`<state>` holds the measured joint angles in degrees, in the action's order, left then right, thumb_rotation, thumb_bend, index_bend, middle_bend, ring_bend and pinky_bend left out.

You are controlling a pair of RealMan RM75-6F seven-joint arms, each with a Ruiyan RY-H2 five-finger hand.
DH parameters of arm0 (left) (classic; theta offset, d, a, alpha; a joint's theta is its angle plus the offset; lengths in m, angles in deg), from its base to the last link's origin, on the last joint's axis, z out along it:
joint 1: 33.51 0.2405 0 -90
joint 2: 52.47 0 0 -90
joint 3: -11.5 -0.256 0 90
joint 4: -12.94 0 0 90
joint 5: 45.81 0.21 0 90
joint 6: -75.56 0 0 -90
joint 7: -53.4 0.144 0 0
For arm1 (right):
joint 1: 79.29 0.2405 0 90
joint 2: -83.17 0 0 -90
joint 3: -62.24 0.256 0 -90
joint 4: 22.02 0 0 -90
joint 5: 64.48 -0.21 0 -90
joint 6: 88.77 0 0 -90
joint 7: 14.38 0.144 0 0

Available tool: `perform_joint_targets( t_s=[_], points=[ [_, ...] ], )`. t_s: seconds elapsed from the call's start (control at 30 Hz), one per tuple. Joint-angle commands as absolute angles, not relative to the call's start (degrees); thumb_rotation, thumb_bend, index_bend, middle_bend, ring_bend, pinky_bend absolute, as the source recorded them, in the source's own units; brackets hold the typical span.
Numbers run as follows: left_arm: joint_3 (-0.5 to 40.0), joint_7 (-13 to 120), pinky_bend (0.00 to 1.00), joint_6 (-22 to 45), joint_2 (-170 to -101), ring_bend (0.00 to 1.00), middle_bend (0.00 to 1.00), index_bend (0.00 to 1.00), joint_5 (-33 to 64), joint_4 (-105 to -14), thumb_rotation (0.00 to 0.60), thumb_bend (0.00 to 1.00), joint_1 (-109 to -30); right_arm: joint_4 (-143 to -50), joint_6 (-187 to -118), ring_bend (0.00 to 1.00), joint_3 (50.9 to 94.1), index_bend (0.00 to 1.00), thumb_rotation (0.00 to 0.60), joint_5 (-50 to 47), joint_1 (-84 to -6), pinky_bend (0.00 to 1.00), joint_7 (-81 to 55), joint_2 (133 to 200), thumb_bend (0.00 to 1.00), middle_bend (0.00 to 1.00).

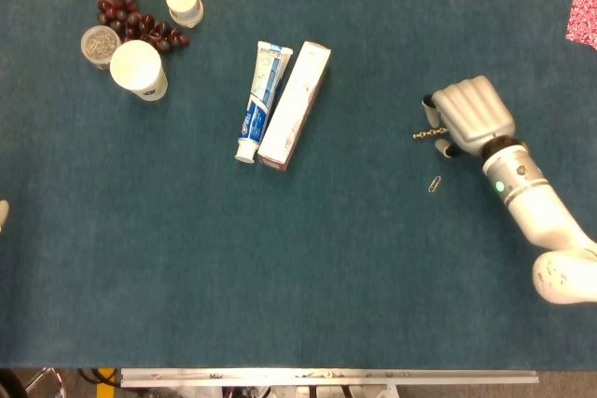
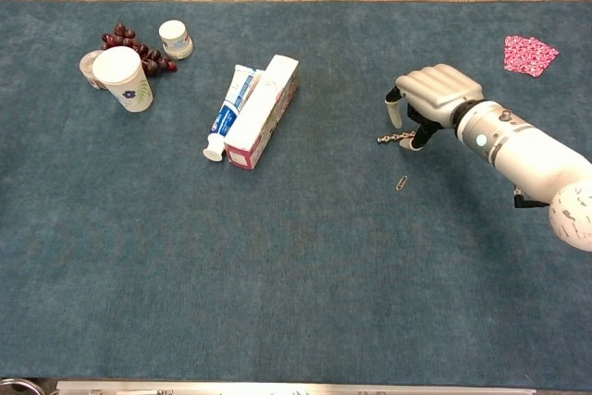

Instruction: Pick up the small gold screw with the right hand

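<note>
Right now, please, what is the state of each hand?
Left hand: only a sliver at the frame edge, state cannot be told.
Right hand: fingers curled around the gold screw; grip cannot be told.

The worktop (image 2: 305, 275) was covered in matt, napped teal cloth. The right robot hand (image 2: 433, 97) was cased in smooth, pale, glossy plastic. The screw (image 2: 394, 139) looked metallic. The toothpaste box (image 2: 263, 113) appeared to be printed card.
</note>
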<state>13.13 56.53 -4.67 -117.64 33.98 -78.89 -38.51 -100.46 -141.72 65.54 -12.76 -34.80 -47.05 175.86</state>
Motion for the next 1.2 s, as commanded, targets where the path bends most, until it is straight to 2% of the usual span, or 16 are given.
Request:
perform_joint_targets(
  t_s=[0.03, 0.77, 1.03, 1.2],
  points=[
    [13.2, 56.5, 0.09, -4.7, -117.6, 0.15, 0.12, 0.04, 33.8, -78.9, 0.600, 0.26, -38.4, -99.6, -140.9, 1.00, 65.9, 0.57, 0.600, -13.4, -34.6, 1.00, -47.3, 176.4, 0.20, 1.00],
    [13.5, 55.5, 0.09, -5.1, -117.3, 0.15, 0.12, 0.04, 33.4, -78.2, 0.600, 0.26, -37.9, -96.7, -137.7, 1.00, 67.2, 0.57, 0.600, -16.4, -32.7, 1.00, -49.8, 179.9, 0.22, 1.00],
    [13.5, 55.3, 0.09, -5.2, -117.4, 0.15, 0.12, 0.04, 33.4, -78.0, 0.600, 0.26, -37.7, -96.5, -137.4, 1.00, 67.4, 0.57, 0.600, -17.5, -32.3, 1.00, -50.4, 180.1, 0.28, 1.00],
    [13.5, 55.2, 0.09, -5.1, -117.5, 0.15, 0.12, 0.04, 33.5, -77.8, 0.600, 0.26, -37.7, -96.5, -137.3, 1.00, 67.3, 0.57, 0.600, -18.1, -32.1, 1.00, -50.8, 180.1, 0.28, 1.00]
  ],
)
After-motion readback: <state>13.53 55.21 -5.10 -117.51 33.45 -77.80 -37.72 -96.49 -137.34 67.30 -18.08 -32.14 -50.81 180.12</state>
